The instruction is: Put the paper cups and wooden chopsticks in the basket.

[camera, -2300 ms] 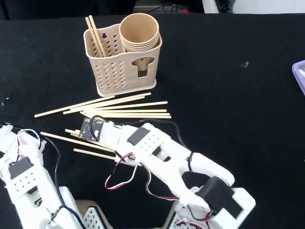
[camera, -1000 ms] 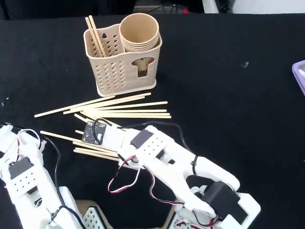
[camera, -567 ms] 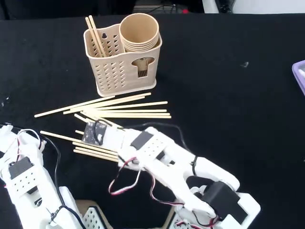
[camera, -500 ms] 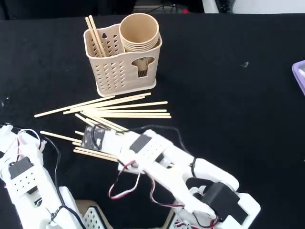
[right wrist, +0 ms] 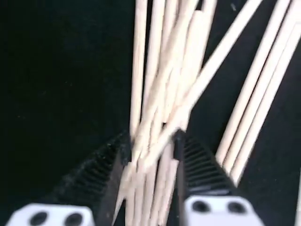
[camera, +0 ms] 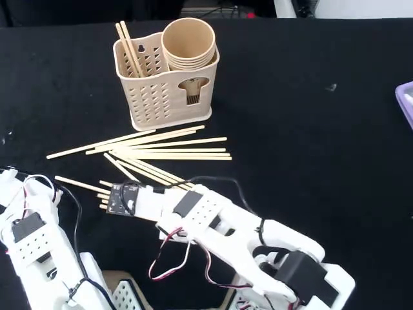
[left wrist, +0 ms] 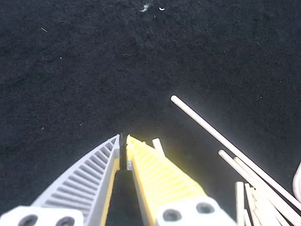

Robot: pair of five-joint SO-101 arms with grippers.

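Wooden chopsticks point(right wrist: 157, 136): bundle of several lying between part-open right jaws, not yet pinched, at black tabletop point(camera: 310, 142), ends sticking out past both sides of jaws. Left jaws pressed together, holding nothing, over bare tabletop; stick ends point(left wrist: 211, 133) just beside. Loose chopsticks point(camera: 174, 154): fanned flat between right jaws and basket point(camera: 161, 97). Basket upright at far side of tabletop: stack of paper cups point(camera: 188, 40) in one compartment, two chopsticks point(camera: 128, 44) leaning in other.
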